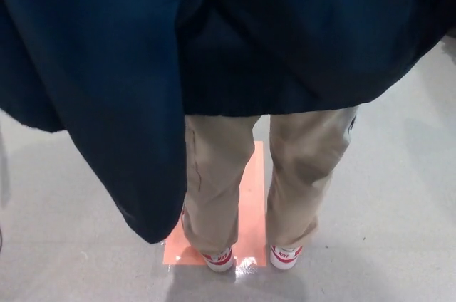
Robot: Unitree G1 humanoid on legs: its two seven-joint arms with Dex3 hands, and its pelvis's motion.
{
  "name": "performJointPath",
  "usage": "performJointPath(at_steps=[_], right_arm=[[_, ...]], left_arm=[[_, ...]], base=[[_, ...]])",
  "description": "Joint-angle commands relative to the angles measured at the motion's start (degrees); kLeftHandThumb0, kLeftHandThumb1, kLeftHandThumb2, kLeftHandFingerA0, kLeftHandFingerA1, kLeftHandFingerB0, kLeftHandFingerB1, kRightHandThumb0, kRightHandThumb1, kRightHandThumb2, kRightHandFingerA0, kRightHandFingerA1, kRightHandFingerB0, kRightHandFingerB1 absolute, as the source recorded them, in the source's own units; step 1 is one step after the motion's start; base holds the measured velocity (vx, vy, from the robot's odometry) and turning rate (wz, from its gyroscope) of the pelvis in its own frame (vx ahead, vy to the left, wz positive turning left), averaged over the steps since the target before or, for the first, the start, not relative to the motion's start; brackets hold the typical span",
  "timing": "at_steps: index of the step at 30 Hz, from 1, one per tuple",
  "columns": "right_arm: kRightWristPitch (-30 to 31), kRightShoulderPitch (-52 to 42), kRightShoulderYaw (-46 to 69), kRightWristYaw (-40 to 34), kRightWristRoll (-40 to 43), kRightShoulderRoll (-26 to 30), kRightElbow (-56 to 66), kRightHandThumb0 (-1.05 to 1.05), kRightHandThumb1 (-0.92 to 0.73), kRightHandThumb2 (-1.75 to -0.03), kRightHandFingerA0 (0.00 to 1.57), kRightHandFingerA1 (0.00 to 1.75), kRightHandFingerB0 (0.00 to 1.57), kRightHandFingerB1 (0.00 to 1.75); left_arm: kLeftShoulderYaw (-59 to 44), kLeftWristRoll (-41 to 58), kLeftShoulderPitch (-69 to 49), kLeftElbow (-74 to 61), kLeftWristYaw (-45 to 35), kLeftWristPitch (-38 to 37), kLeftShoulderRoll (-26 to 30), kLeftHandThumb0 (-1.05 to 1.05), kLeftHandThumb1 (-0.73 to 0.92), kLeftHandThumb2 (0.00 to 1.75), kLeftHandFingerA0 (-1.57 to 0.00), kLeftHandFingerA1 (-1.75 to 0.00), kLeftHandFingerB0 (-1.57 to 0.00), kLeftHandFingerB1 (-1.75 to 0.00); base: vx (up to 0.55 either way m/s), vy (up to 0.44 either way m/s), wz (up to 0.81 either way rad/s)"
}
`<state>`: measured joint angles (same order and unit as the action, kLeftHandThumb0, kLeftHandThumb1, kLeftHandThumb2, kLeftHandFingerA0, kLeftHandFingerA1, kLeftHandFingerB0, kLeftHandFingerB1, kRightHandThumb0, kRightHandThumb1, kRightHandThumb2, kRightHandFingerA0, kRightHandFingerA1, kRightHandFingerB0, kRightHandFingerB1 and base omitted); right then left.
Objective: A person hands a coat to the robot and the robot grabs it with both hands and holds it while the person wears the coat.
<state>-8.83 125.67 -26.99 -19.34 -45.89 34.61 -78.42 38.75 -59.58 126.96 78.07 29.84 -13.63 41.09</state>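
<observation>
matt navy cloth coat [128,67], smooth glossy grey floor [385,231].

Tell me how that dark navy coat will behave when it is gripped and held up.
The coat is probably floppy: it drapes in soft folds and one part hangs down past the person's trousers. It looks thick, so likely fairly heavy and apt to sag.

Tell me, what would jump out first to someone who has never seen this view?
A big dark navy coat fills the whole upper half of the picture, with one part of it hanging down low on the left. Below its hem stand a person's legs in tan trousers, and white and red shoes, one on the edge of an orange patch and the other beside it on the pale grey floor. Neither robot hand shows.
</observation>
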Motion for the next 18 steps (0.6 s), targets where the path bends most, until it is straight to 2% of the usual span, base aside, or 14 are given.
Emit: performJointPath(at_steps=[1, 2, 3, 4, 5, 6, 7, 8, 9, 10, 11, 12, 16, 18], right_arm=[[1.31, 1.20, -0.47, -1.27, -0.85, 1.04, 0.41, -0.12, -0.66, -0.60, 0.86, 1.67, 0.70, 1.09], [1.30, 1.19, -0.40, -1.31, -0.76, 1.04, 0.42, -0.11, -0.66, -0.60, 0.87, 1.68, 0.70, 1.11], [1.27, 1.14, -0.34, -1.38, -0.72, 1.06, 0.42, -0.10, -0.64, -0.59, 0.85, 1.68, 0.71, 1.13], [1.26, 1.09, -0.30, -1.44, -0.71, 1.08, 0.41, -0.10, -0.64, -0.59, 0.85, 1.68, 0.71, 1.13], [1.14, 1.04, -0.22, -1.49, -0.68, 1.14, 0.42, -0.09, -0.64, -0.59, 0.86, 1.69, 0.67, 1.24], [0.95, 1.02, -0.06, -1.21, -0.53, 1.26, 0.44, -0.07, -0.65, -0.58, 0.85, 1.72, 0.66, 1.30], [0.75, 1.01, 0.15, -0.78, -0.34, 1.41, 0.46, -0.07, -0.65, -0.58, 0.85, 1.72, 0.66, 1.30], [1.08, 1.08, 0.15, -0.51, -0.36, 1.38, 0.44, -0.09, -0.65, -0.57, 0.85, 1.72, 0.67, 1.28], [1.32, 1.14, 0.16, -0.37, -0.38, 1.34, 0.43, -0.11, -0.64, -0.59, 0.86, 1.69, 0.73, 1.14], [1.46, 1.19, 0.17, -0.34, -0.43, 1.30, 0.42, -0.11, -0.64, -0.59, 0.86, 1.69, 0.73, 1.14], [1.43, 1.19, 0.22, -0.46, -0.44, 1.23, 0.42, -0.10, -0.63, -0.58, 0.85, 1.71, 0.68, 1.23], [1.34, 1.20, 0.20, -0.79, -0.51, 1.22, 0.44, -0.08, -0.63, -0.58, 0.86, 1.70, 0.66, 1.25], [1.08, 1.21, 0.37, -0.87, -0.45, 1.27, 0.47, -0.08, -0.63, -0.57, 0.85, 1.72, 0.64, 1.29], [1.26, 1.46, 0.33, -0.75, -0.58, 1.30, 0.45, -0.10, -0.65, -0.59, 0.86, 1.69, 0.70, 1.18]], left_arm=[[-0.06, -0.36, 0.14, 0.35, 1.58, 1.67, 2.98, -0.34, 0.69, 0.62, -0.78, -1.69, -0.77, -0.86], [-0.51, 0.17, 0.06, 0.37, 1.27, 1.55, 2.95, -0.34, 0.72, 0.61, -0.78, -1.68, -0.77, -0.90], [-0.35, 0.03, 0.08, 0.36, 1.21, 1.20, 3.06, -0.32, 0.66, 0.62, -0.79, -1.66, -0.78, -0.81], [0.06, -0.43, 0.15, 0.35, 1.33, 0.83, 3.22, -0.32, 0.66, 0.62, -0.79, -1.66, -0.78, -0.81], [0.14, -0.46, 0.24, 0.39, 0.50, 1.29, 3.10, -0.31, 0.67, 0.60, -0.80, -1.67, -0.77, -0.74], [0.27, -0.56, 0.21, 0.38, 0.56, 1.39, 3.07, -0.39, 0.47, 0.68, -1.00, -1.51, -0.76, -0.64], [0.47, -0.76, 0.13, 0.32, 1.20, 1.20, 3.13, -0.39, 0.47, 0.68, -1.00, -1.51, -0.76, -0.64], [0.30, -0.51, 0.12, 0.32, 0.78, 1.25, 3.06, -0.29, 0.61, 0.58, -0.85, -1.63, -0.81, -0.55], [0.37, -0.55, 0.17, 0.31, 0.65, 1.34, 3.06, -0.29, 0.60, 0.60, -0.84, -1.65, -0.81, -0.66], [0.58, -0.77, 0.25, 0.28, 0.72, 1.43, 3.11, -0.29, 0.60, 0.60, -0.84, -1.65, -0.81, -0.66], [0.79, -1.00, 0.32, 0.36, 0.23, 2.90, 2.88, -0.33, 0.63, 0.60, -0.79, -1.67, -0.80, -0.81], [0.56, -0.69, 0.43, 0.39, -0.46, 3.15, 2.78, -0.32, 0.67, 0.62, -0.76, -1.64, -0.81, -0.76], [1.24, -1.40, 0.51, 0.37, 0.01, 3.34, 2.87, -0.29, 0.65, 0.60, -0.80, -1.67, -0.81, -0.72], [1.29, -1.44, 0.52, 0.37, 0.74, 3.23, 2.89, -0.28, 0.64, 0.60, -0.80, -1.65, -0.81, -0.65]], base=[[0.00, 0.000, 0.00], [0.00, 0.000, 0.00], [0.00, 0.000, 0.00], [0.00, 0.000, 0.00], [0.00, 0.000, 0.00], [0.00, 0.000, 0.00], [0.00, 0.000, 0.00], [0.00, 0.000, 0.00], [0.00, 0.000, 0.00], [0.00, 0.000, 0.00], [0.00, 0.000, 0.00], [0.00, 0.000, 0.00], [0.00, 0.000, 0.00], [0.00, 0.000, 0.00]])
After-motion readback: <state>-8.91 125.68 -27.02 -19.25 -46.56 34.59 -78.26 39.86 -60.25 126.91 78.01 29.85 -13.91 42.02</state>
